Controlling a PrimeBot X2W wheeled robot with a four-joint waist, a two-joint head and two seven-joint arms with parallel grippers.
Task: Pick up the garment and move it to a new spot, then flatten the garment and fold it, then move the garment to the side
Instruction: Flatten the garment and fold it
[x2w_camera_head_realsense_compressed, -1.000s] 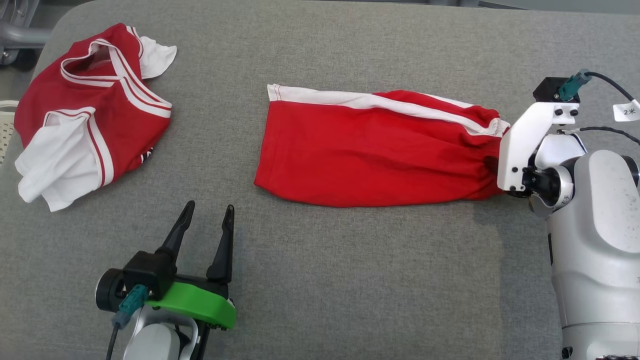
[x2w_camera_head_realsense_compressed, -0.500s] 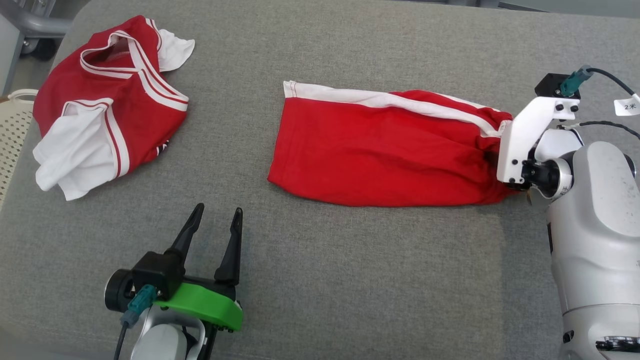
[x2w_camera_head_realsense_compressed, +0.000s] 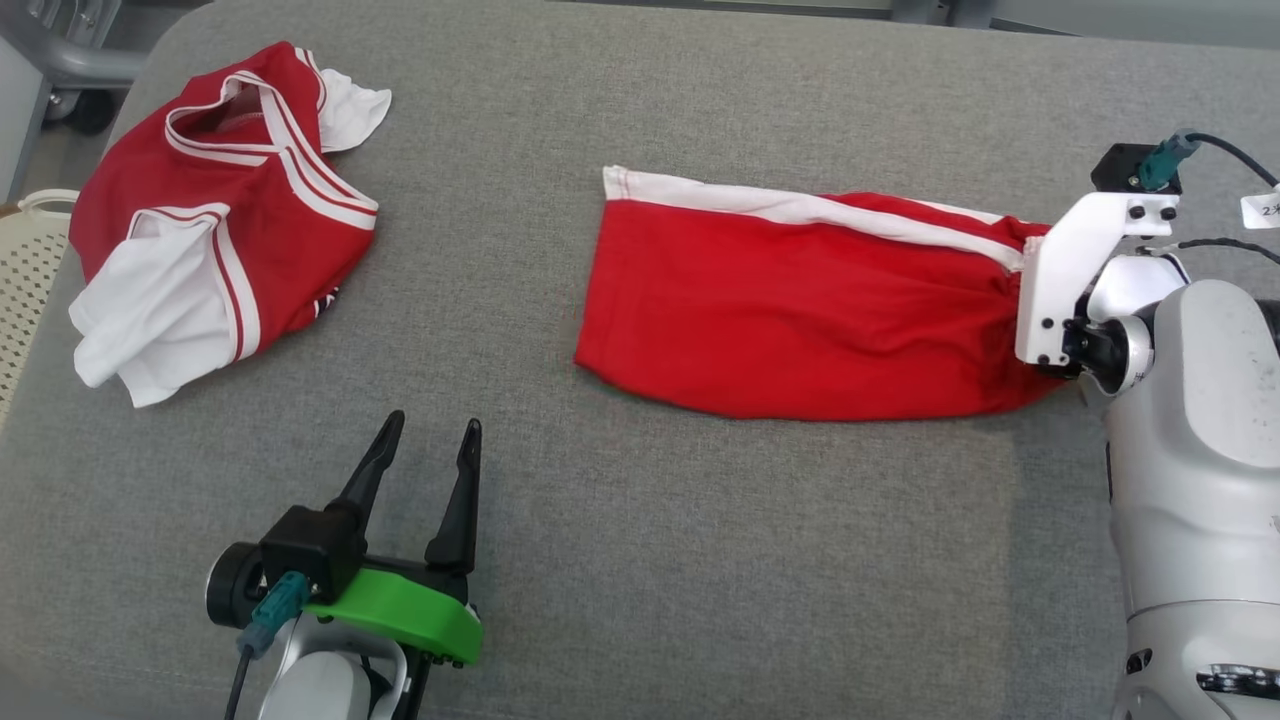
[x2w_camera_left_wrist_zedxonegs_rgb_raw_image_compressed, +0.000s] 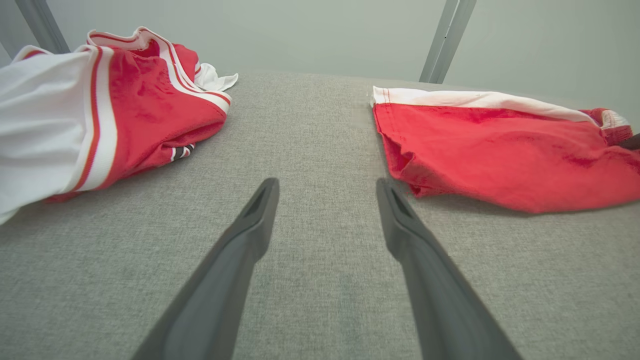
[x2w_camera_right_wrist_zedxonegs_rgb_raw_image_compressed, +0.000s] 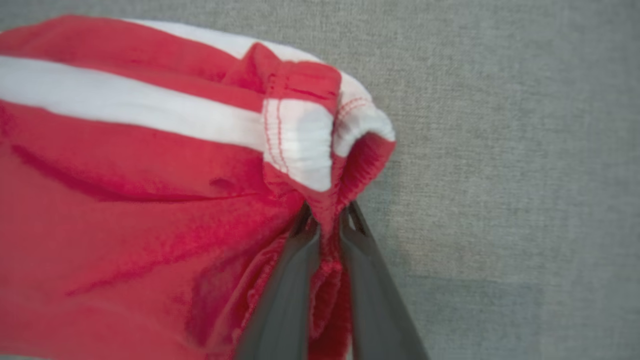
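Observation:
The garment (x2w_camera_head_realsense_compressed: 800, 310) is a pair of red shorts with a white side stripe, lying flat across the middle right of the grey table. Its bunched waistband end (x2w_camera_right_wrist_zedxonegs_rgb_raw_image_compressed: 320, 145) is pinched between my right gripper's (x2w_camera_right_wrist_zedxonegs_rgb_raw_image_compressed: 327, 215) two dark fingers, which are shut on the red elastic. In the head view that wrist's white bracket (x2w_camera_head_realsense_compressed: 1060, 270) covers the fingers at the shorts' right end. My left gripper (x2w_camera_head_realsense_compressed: 430, 440) rests open near the front left, nothing between its fingers (x2w_camera_left_wrist_zedxonegs_rgb_raw_image_compressed: 250, 230), with the shorts' hem end (x2w_camera_left_wrist_zedxonegs_rgb_raw_image_compressed: 400, 150) ahead to its right.
A crumpled red and white jersey (x2w_camera_head_realsense_compressed: 220, 220) lies at the far left of the padded grey table (x2w_camera_head_realsense_compressed: 700, 560). A pale perforated basket (x2w_camera_head_realsense_compressed: 25, 260) stands off the table's left edge. Metal frame legs (x2w_camera_left_wrist_zedxonegs_rgb_raw_image_compressed: 445, 40) rise behind the table.
My right gripper has closed on the shorts' waistband, and the shorts have slid slightly to the right. The head camera has shifted too. The left gripper stays open and still.

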